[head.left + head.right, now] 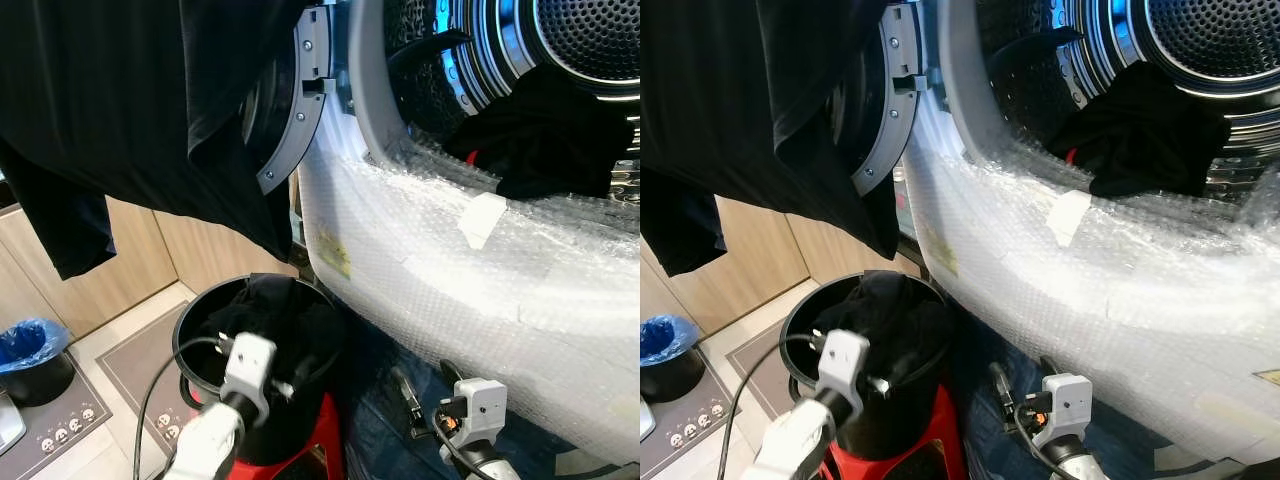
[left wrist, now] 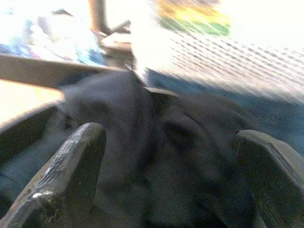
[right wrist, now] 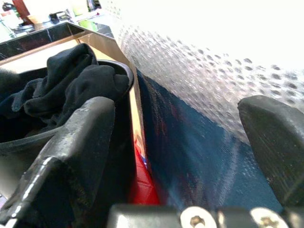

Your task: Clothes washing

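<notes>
Left end effector [image 2: 166, 175] hangs directly over the black bucket [image 1: 190, 320], fingers spread wide with nothing between them, and the dark laundry pile [image 1: 275, 310] sits just ahead of and below the tips. Right end effector [image 3: 180, 156] is also open and empty, low beside the bubble-wrapped washer front [image 1: 480, 290], off to the bucket's right. Left is clearly nearer; my read is a straight drop into the pile, then up right to the drum [image 1: 590, 40].

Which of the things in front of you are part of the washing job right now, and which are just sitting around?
For the job:
black bucket with dark clothes
washer drum holding a black garment
left gripper, open over the bucket's clothes

Just about:
blue-lined bin
hanging dark cloth
bubble wrap on the washer front
right gripper, open, idle
</notes>
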`<state>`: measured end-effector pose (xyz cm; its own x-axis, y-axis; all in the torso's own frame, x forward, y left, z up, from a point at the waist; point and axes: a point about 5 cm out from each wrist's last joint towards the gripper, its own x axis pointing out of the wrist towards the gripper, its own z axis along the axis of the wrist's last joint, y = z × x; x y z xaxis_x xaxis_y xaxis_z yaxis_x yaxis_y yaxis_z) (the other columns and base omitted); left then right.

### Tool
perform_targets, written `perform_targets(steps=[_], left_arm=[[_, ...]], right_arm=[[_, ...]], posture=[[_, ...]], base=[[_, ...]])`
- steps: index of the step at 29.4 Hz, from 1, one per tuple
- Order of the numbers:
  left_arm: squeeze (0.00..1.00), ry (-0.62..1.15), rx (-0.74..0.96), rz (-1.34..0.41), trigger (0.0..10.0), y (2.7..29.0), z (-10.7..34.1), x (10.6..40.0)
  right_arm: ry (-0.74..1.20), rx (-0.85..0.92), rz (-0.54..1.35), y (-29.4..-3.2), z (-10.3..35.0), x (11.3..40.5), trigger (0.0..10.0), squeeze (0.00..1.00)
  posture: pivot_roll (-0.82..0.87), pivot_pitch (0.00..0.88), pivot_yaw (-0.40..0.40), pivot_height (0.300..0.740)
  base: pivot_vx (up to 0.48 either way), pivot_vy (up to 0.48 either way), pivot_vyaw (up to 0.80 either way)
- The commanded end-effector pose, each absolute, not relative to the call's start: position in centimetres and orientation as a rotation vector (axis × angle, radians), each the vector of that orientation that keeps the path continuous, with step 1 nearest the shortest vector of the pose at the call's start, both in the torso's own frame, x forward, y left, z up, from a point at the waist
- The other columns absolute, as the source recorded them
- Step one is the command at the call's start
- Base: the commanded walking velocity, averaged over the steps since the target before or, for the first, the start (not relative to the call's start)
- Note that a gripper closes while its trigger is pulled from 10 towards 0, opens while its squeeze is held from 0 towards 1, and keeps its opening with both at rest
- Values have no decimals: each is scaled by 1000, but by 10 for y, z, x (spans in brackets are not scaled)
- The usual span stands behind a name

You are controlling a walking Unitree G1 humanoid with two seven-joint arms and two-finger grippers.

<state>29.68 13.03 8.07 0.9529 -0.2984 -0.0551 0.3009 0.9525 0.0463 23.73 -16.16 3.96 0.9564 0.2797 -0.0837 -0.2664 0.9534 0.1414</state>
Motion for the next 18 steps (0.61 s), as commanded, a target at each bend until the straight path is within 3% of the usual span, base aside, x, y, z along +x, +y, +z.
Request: perform_targets(steps=[1, 10, 18], left_arm=[[0, 66, 48, -279, 10000, 133, 79, 305], [0, 73, 43, -253, 10000, 132, 82, 325], [0, 79, 42, -189, 10000, 158, 79, 325]], right_arm=[[91, 132, 280, -162, 44, 237, 10000, 0], [81, 128, 280, -162, 49, 234, 10000, 0], [94, 131, 254, -167, 50, 221, 10000, 0]], posture=[[-55, 0, 14, 740], [-92, 0, 21, 740], [-111, 0, 21, 740]], base=[[0, 0, 0], [0, 0, 0], [0, 0, 0]])
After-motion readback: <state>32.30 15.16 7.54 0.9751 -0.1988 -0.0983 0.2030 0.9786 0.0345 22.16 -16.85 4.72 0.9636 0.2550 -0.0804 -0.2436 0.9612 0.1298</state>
